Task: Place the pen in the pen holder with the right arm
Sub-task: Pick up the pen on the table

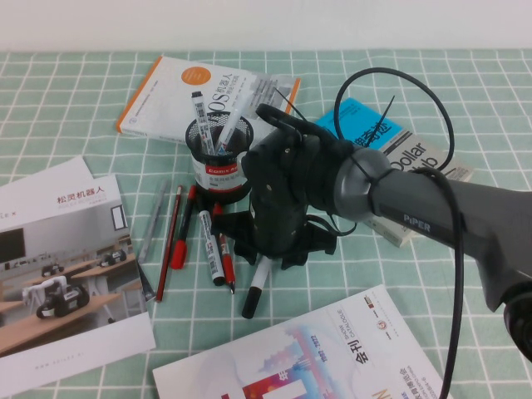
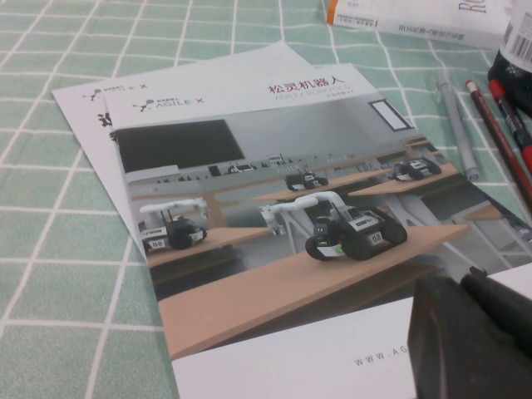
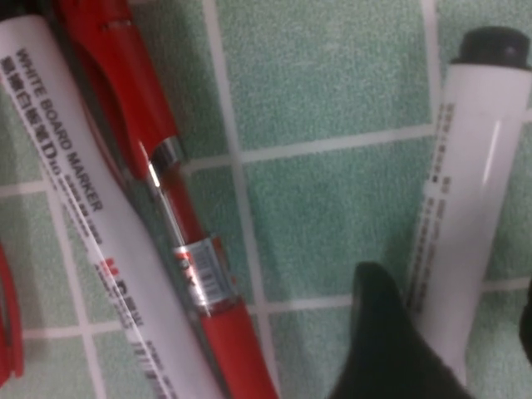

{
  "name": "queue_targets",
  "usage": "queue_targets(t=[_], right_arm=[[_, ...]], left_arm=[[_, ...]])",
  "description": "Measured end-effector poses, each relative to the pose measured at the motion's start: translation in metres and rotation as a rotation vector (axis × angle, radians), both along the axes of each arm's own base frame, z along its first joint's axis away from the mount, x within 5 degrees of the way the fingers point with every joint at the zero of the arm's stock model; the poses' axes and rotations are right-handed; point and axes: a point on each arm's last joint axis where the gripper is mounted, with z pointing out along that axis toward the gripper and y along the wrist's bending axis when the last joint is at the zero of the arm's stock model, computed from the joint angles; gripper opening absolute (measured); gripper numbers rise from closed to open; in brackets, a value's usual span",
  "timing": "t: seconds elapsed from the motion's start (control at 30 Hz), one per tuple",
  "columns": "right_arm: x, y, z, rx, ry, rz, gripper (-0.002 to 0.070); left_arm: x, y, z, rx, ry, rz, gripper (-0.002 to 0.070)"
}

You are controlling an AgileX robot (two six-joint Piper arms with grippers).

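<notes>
The pen [image 1: 254, 290], a white barrel with black ends, lies on the green checked cloth in front of the pen holder [image 1: 218, 160], a black mesh cup with a red-and-white band that has a marker standing in it. My right gripper [image 1: 274, 252] is down over the pen's upper part. In the right wrist view the pen [image 3: 470, 191] lies between my right gripper's [image 3: 453, 303] open fingers; one finger [image 3: 386, 341] is at its side, and cloth shows between the pen and the other. My left gripper [image 2: 474, 337] is held up in front of a brochure.
A printed white marker [image 1: 209, 249] [image 3: 83, 216] and red pens [image 1: 224, 253] [image 3: 179, 224] lie just left of the pen. A grey pen [image 1: 152, 223] lies further left. Books [image 1: 179, 91] [image 1: 407, 158] and brochures [image 1: 66, 274] [image 1: 332, 357] surround the area.
</notes>
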Motion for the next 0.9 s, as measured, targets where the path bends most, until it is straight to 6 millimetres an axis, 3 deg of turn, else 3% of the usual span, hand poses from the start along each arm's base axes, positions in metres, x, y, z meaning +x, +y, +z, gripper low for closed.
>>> queue_targets(t=[0.17, 0.47, 0.6, 0.9], right_arm=[[0.0002, 0.0002, -0.001, -0.001, 0.0, 0.003, 0.0272], [0.0003, 0.0004, -0.0035, -0.011, 0.006, 0.016, 0.0237], [-0.0013, 0.0004, -0.0039, -0.024, 0.018, 0.067, 0.0132], [-0.0033, -0.0086, 0.0031, -0.046, 0.087, 0.149, 0.0127]], left_arm=[[0.0, 0.0, 0.0, 0.0, 0.0, 0.0, -0.0006], [0.0, 0.0, 0.0, 0.0, 0.0, 0.0, -0.0006], [0.0, 0.0, 0.0, 0.0, 0.0, 0.0, -0.0006], [0.0, 0.0, 0.0, 0.0, 0.0, 0.0, -0.0006]])
